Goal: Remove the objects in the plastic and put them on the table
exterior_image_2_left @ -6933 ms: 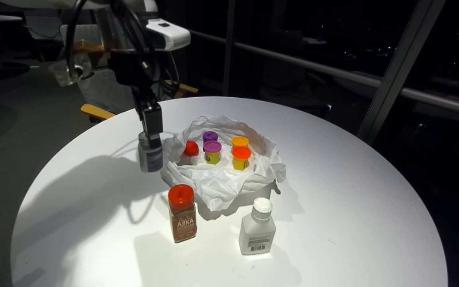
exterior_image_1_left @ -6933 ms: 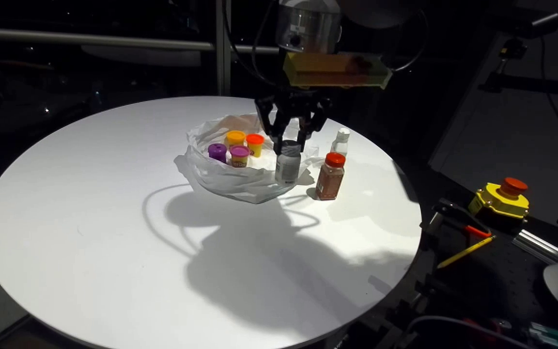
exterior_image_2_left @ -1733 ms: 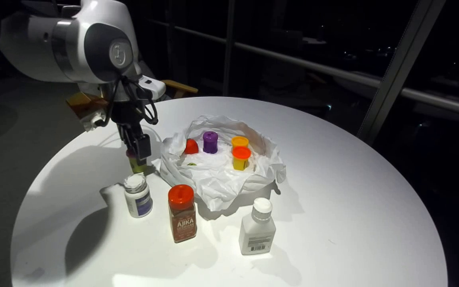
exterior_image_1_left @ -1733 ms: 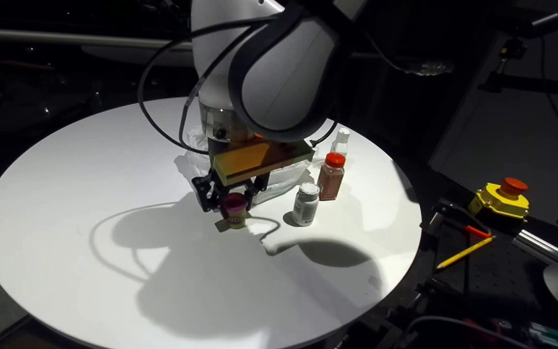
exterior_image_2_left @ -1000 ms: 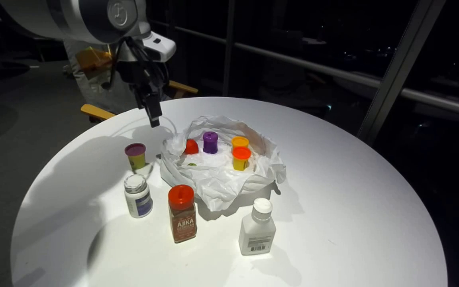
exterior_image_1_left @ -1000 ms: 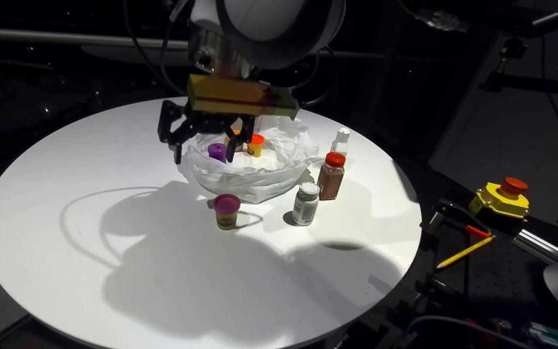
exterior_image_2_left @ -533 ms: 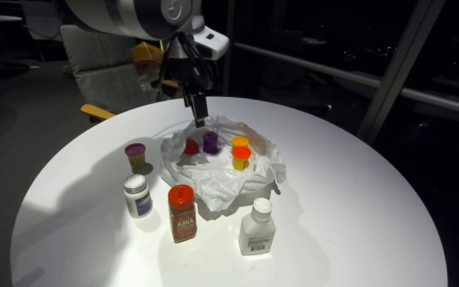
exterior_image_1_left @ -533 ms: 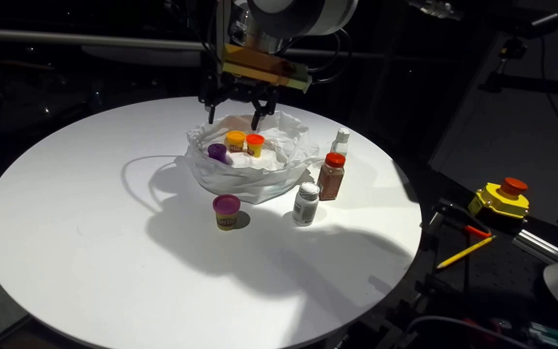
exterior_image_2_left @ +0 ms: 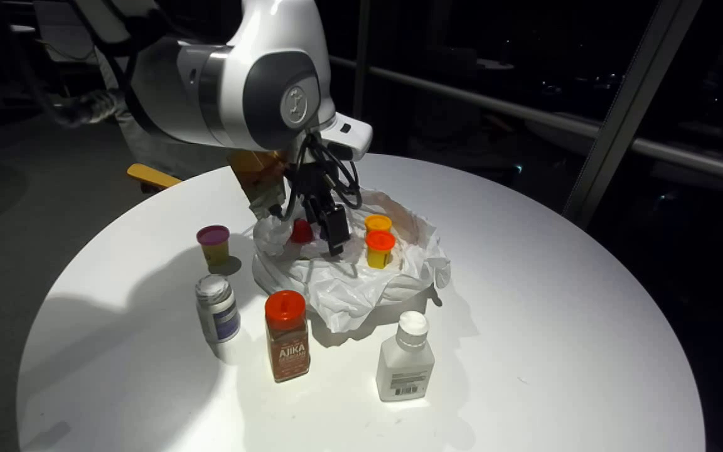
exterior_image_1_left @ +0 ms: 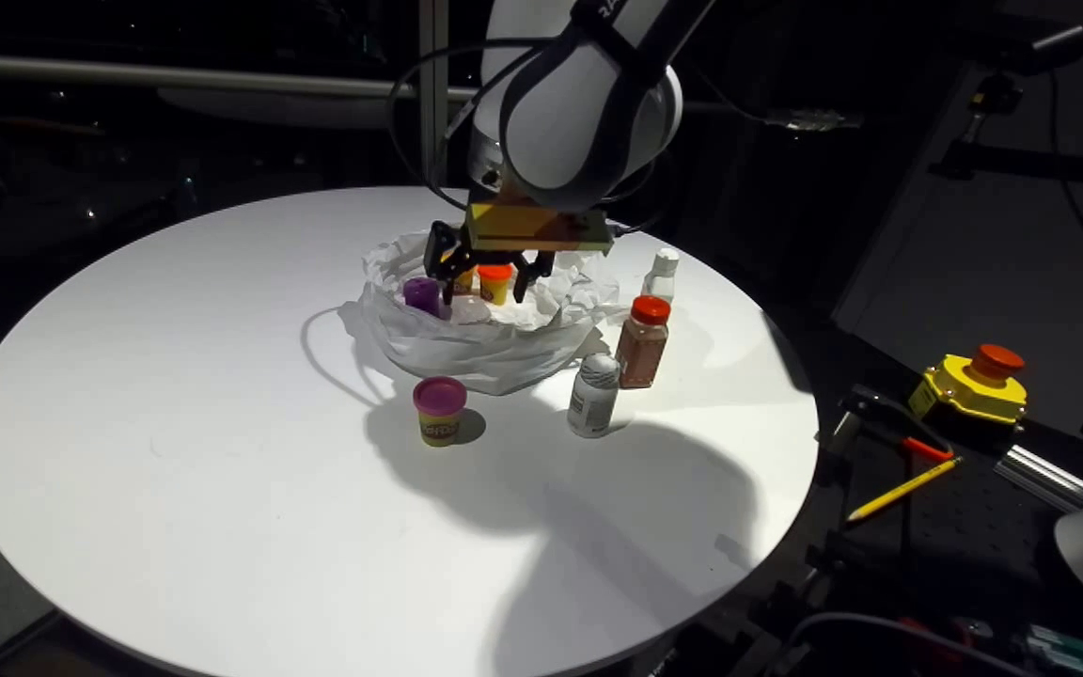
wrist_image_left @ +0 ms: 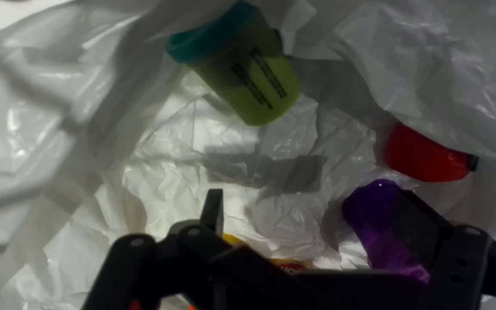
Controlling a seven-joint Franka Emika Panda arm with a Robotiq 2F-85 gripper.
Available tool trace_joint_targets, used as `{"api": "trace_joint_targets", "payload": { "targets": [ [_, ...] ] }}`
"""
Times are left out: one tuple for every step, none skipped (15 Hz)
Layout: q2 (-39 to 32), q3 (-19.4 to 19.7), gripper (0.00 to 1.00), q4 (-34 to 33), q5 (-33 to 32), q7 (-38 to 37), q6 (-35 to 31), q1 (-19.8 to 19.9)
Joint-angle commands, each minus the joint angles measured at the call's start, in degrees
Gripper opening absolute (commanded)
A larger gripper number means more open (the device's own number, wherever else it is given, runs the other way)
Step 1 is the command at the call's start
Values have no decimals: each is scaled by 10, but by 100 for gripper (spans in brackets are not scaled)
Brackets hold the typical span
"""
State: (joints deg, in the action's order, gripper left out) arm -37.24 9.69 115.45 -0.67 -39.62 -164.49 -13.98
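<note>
5 things I can see are in the plastic bag [exterior_image_2_left: 349, 295]: the teal-lidded pot [wrist_image_left: 248, 73] (looks tipped), the red thing [wrist_image_left: 424, 157], the purple jar [wrist_image_left: 375, 224], the amber-lidded pot [exterior_image_2_left: 378, 223] and the red-orange-lidded pot [exterior_image_2_left: 380, 248]. Big change is the gripper [exterior_image_1_left: 483, 299]: a moment ago it hung above the bag, now it's down inside the opening, jaws apart, nothing between them. It hides part of the purple jar in the wrist view; can't tell if they're touching. My guess is that jar's next. Out on the table [exterior_image_1_left: 175, 470], the pink-lidded pot [exterior_image_1_left: 439, 412] got let go and stands upright near the white jar [exterior_image_2_left: 218, 311], with the red-capped jar [exterior_image_2_left: 288, 339] and white bottle [exterior_image_2_left: 407, 361] beyond, so 4 are out.
</note>
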Motion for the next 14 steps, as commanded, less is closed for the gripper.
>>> {"api": "trace_joint_targets", "payload": {
  "targets": [
    [-17, 49, 100, -9, -18, -4, -23, -50],
    [-19, 58, 100, -8, -19, -4, -28, -60],
    [-30, 72, 100, -15, -21, -8, -33, -71],
    [-31, 84, 100, -14, -24, -10, -32, -84],
    [-34, 88, 100, -19, -25, -6, -26, -87],
    [-40, 90, 100, -24, -23, -2, -23, -89],
    [-44, 91, 100, -27, -22, -1, -21, -91],
    [-50, 98, 100, -30, -23, -5, -18, -97],
    [-53, 101, 100, -32, -22, -6, -17, -100],
    [-59, 104, 100, -36, -20, -8, -16, -101],
    [-59, 105, 100, -35, -16, -11, -16, -103],
    [-50, 77, 100, -30, -2, 0, -11, -86],
    [-36, 41, 100, -26, 12, 20, 1, -63],
    [-50, 78, 100, -22, -3, 4, -13, -84]
  ]
}}
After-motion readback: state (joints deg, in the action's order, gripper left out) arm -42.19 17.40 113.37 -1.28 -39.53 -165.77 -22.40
